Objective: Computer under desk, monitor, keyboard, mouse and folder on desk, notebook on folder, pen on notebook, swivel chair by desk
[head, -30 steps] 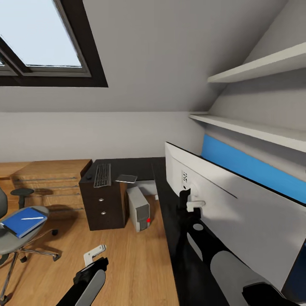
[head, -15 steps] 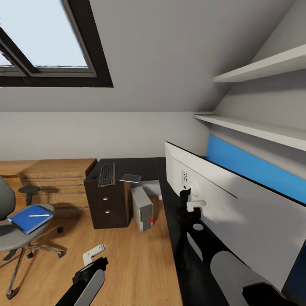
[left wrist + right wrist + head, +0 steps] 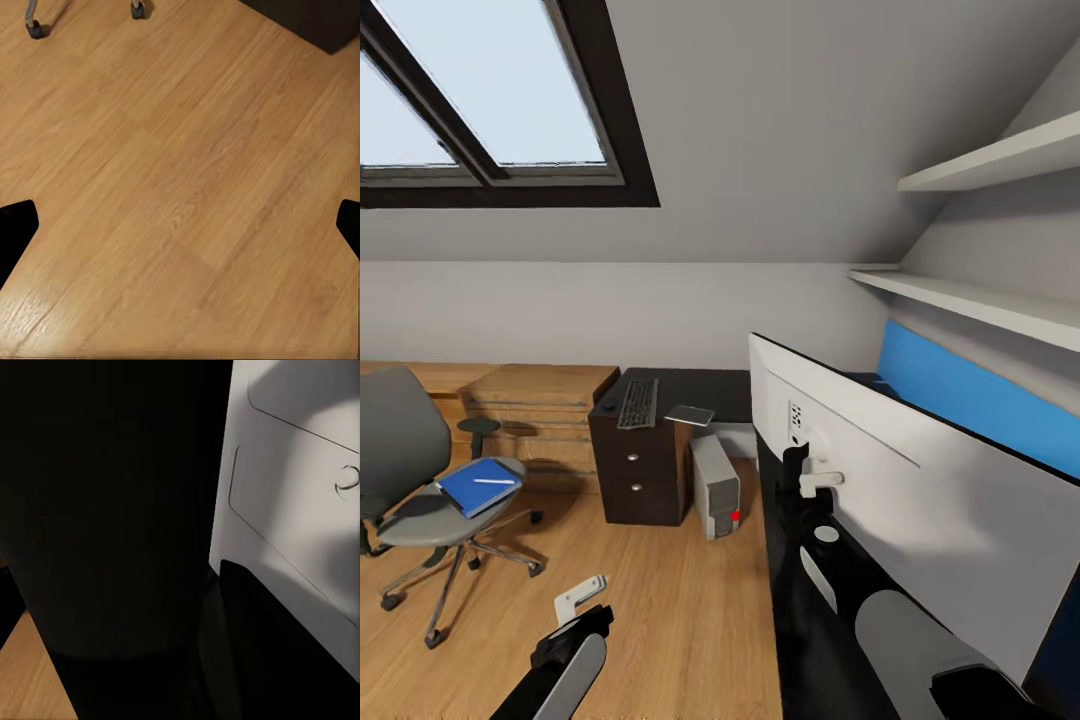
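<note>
Gripping the monitor (image 3: pixel 920 500) by the stem at its white back, the right gripper (image 3: pixel 800 478) holds the screen over the near run of the desk (image 3: pixel 800 640); its fingers look closed around that stem, though the right wrist view, dark apart from a slab of white casing, does not confirm it. The left gripper (image 3: pixel 582 597) hangs over bare oak floor (image 3: pixel 660 600) with its fingers spread wide and nothing between them.

Across the room the keyboard (image 3: pixel 638 402) lies on the far desk wing above the drawer unit, the notebook (image 3: pixel 691 414) just beside it, and the computer (image 3: pixel 716 487) stands on the floor beneath. The folder (image 3: pixel 478 486) rests on the seat of the swivel chair (image 3: pixel 430 480), with the pen (image 3: pixel 493 481) lying on it.

The step in hand appears to be seating the monitor on the desk. Doing it well probably means lowering the foot flat (it is hidden behind the arm), keeping the screen upright and back from the desk edge, and letting go only once the weight sits on the top, so that room stays in front for the keyboard.
</note>
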`<state>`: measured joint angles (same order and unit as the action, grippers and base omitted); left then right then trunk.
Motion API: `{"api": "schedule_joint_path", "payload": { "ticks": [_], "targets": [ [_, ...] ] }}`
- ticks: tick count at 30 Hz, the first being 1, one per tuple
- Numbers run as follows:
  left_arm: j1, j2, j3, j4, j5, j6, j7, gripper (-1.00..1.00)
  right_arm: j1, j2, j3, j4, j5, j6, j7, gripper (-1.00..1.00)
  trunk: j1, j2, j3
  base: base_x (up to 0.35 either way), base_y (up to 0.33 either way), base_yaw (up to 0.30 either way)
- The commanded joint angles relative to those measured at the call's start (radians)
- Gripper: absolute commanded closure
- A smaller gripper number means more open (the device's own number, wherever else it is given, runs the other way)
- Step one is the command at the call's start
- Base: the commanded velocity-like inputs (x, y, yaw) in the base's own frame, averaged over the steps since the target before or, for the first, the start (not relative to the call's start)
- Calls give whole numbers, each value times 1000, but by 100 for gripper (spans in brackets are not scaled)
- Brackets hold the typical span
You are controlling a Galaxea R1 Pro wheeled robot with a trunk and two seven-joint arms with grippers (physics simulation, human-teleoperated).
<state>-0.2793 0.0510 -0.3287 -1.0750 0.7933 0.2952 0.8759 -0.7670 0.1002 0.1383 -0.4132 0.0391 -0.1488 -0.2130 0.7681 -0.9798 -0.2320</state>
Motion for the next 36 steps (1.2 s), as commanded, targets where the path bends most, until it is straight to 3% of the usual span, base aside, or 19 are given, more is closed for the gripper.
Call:
{"api": "schedule_joint_path", "payload": {
  "ticks": [1, 9, 27, 36],
  "targets": [
    [-1, 1, -3, -1, 5, 4, 5, -100, -1, -1, 9, -1, 7, -2, -11, 100, 0, -1, -1, -16, -173, 212],
    [-1, 1, 15, 0, 6, 4, 3, -100, -1, 0, 10, -1, 3, -2, -7, 100, 0, -1, -1, -112, -182, 80],
    [-1, 1, 17, 0, 6, 4, 3, -100, -1, -1, 9, 4, 3, -2, -2, 100, 0, -1, -1, -105, -13, 0],
    [-1, 1, 18, 0, 7, 4, 3, -100, -1, -1, 10, 5, 6, -2, -3, 100, 0, -1, -1, -165, -171, 0]
  ]
}}
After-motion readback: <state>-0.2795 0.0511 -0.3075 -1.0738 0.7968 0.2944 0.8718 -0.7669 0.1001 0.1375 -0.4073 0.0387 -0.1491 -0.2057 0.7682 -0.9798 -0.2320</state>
